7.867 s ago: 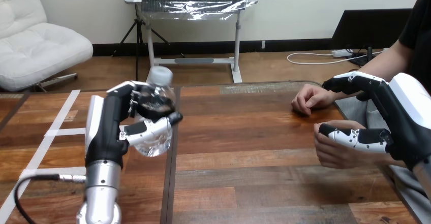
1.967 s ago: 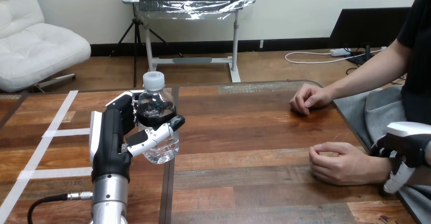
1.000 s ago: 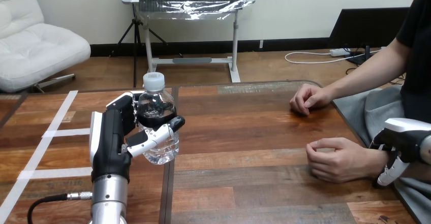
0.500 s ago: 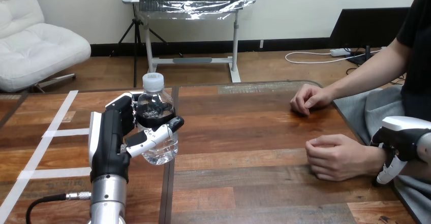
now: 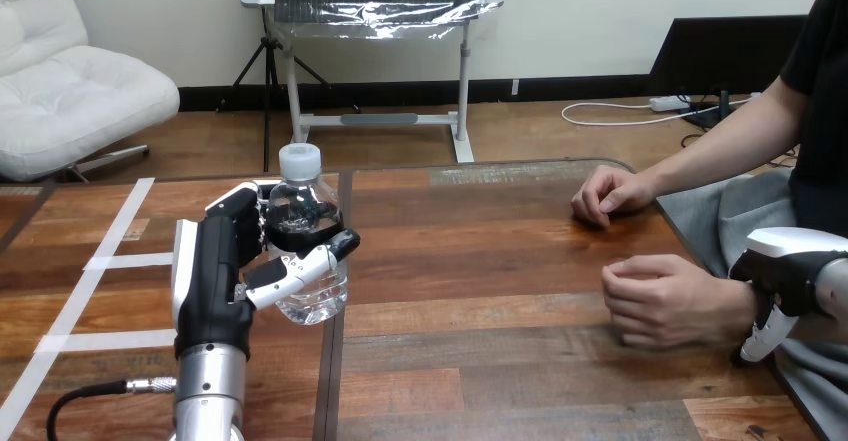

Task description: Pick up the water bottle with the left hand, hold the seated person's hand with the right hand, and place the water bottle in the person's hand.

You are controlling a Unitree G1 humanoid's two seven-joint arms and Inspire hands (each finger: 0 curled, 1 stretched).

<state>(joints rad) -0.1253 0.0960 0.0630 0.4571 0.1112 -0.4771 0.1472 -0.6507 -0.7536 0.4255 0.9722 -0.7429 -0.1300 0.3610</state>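
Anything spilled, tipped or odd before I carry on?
Nothing spilled or damaged. The water bottle is upright and capped in the left hand. One oddity: the person's nearer hand is curled closed on the table, with the right hand beside its wrist.

The left hand (image 5: 210,271) rises from the view's lower left on its silver forearm, fingers and thumb curled round the clear water bottle (image 5: 318,293). The bottle stands upright with its white cap (image 5: 298,160) above the fingers, over the seam in the wooden bench (image 5: 480,261). White tape strips (image 5: 115,259) cross the bench at the left. At the right, the person's nearer hand (image 5: 660,301) rests loosely curled on the bench, and the right hand (image 5: 790,266) sits at its wrist. The person's farther hand (image 5: 610,193) lies closed near the bench's far edge.
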